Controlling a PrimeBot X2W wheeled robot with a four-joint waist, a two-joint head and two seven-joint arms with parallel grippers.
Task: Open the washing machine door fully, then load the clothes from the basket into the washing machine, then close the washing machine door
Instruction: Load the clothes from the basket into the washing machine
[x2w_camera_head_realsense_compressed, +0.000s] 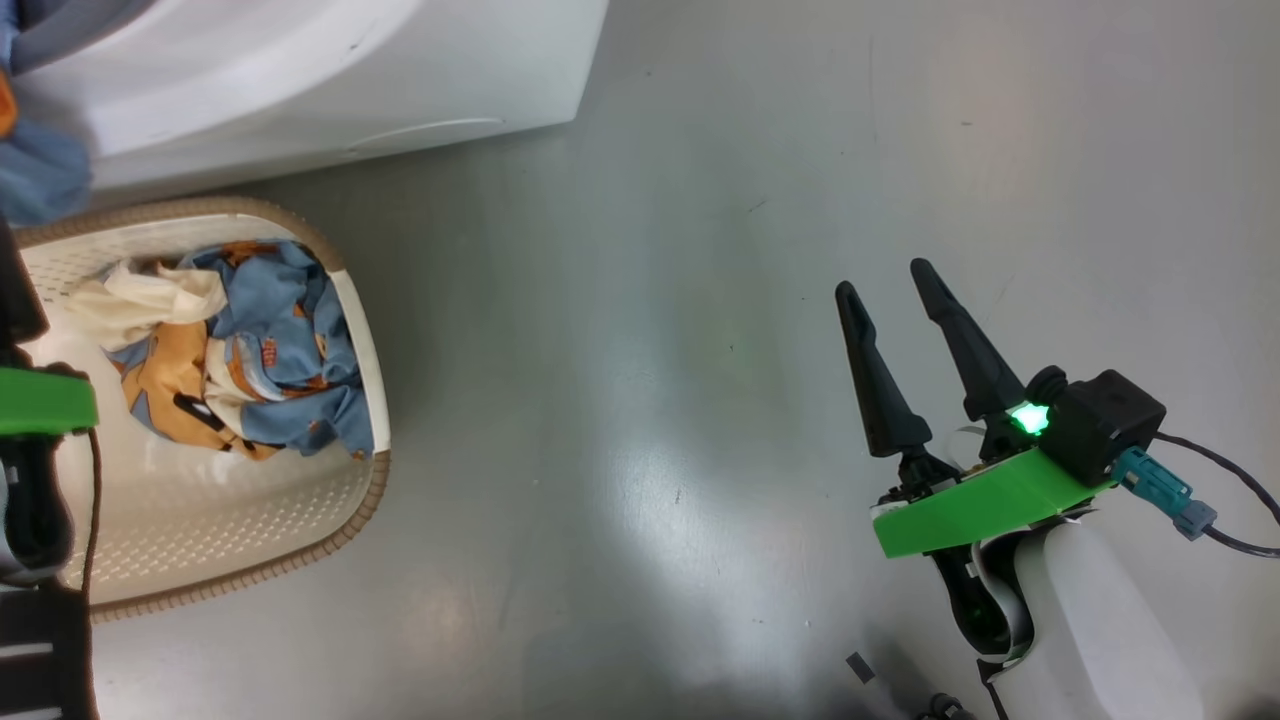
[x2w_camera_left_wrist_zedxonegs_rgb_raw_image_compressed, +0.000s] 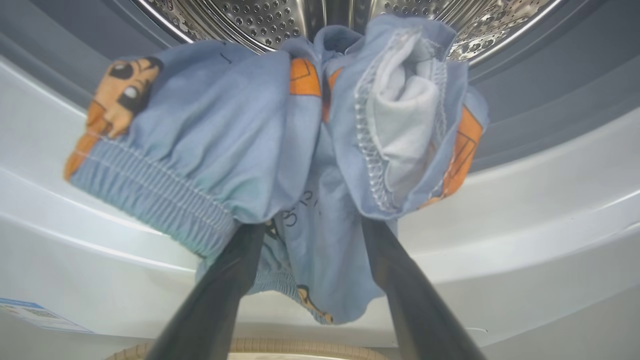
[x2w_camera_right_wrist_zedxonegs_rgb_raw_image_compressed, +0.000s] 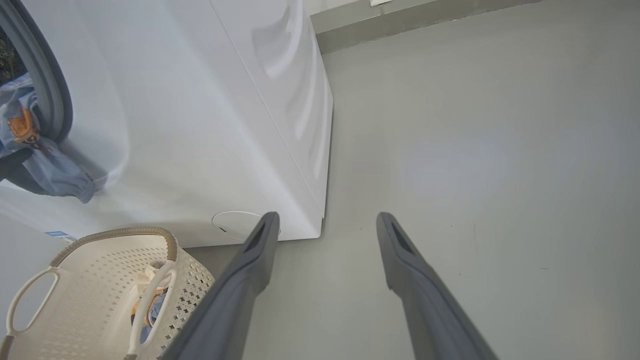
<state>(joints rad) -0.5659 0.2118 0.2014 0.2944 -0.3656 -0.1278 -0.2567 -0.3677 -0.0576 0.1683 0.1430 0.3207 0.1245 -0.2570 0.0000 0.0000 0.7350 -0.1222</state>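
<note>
A light blue garment (x2w_camera_left_wrist_zedxonegs_rgb_raw_image_compressed: 225, 130) with orange prints hangs over the lower lip of the washing machine (x2w_camera_left_wrist_zedxonegs_rgb_raw_image_compressed: 525, 220) opening, below the steel drum (x2w_camera_left_wrist_zedxonegs_rgb_raw_image_compressed: 260, 20). It drapes over the tips of my left gripper (x2w_camera_left_wrist_zedxonegs_rgb_raw_image_compressed: 310, 225), whose fingers stand wide apart; the tips are hidden under the cloth. The same garment (x2w_camera_right_wrist_zedxonegs_rgb_raw_image_compressed: 45, 165) dangles from the grey gasket in the right wrist view. More clothes (x2w_camera_head_realsense_compressed: 270, 340) lie in the cream basket (x2w_camera_head_realsense_compressed: 365, 340) on the floor before the machine. My right gripper (x2w_camera_head_realsense_compressed: 883, 278) hovers open and empty over bare floor, well right of the basket. The washing machine door is out of view.
The machine's white front (x2w_camera_right_wrist_zedxonegs_rgb_raw_image_compressed: 200, 125) has a round flap (x2w_camera_right_wrist_zedxonegs_rgb_raw_image_compressed: 237, 225) low down and a blue label (x2w_camera_left_wrist_zedxonegs_rgb_raw_image_compressed: 35, 312). Grey floor (x2w_camera_head_realsense_compressed: 650, 350) stretches between the basket and my right arm. A cable (x2w_camera_head_realsense_compressed: 1230, 480) trails from the right wrist.
</note>
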